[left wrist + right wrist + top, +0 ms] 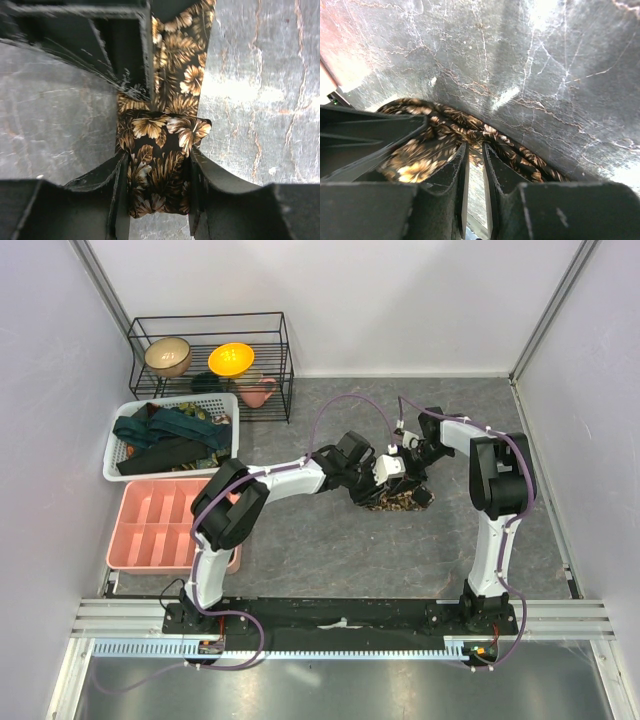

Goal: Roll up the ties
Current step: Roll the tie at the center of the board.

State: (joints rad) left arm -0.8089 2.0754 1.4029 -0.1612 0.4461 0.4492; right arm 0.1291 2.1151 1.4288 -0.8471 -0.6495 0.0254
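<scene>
Robot lab test cell: white partition walls (400,300) enclose grey stone-pattern surface (330,560); aluminium mounting rail (120,615) along near edge.

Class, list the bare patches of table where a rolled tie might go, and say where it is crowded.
Bare table lies between the tie and the arm bases, and at the back right of the wire rack. Crowded: left claw and right claw at the tie; rack, basket, tray along the left.

Mid-table (330,560), I have one tie (396,502) lying under both grippers: left gripper (157,170) astride it, right gripper (474,150) at its far edge. At far left, a basket (170,476) holds more ties (165,435); the compartment tray (130,540) lies before it, and the wire rack (205,316) with bowls (168,356) stands behind.
</scene>
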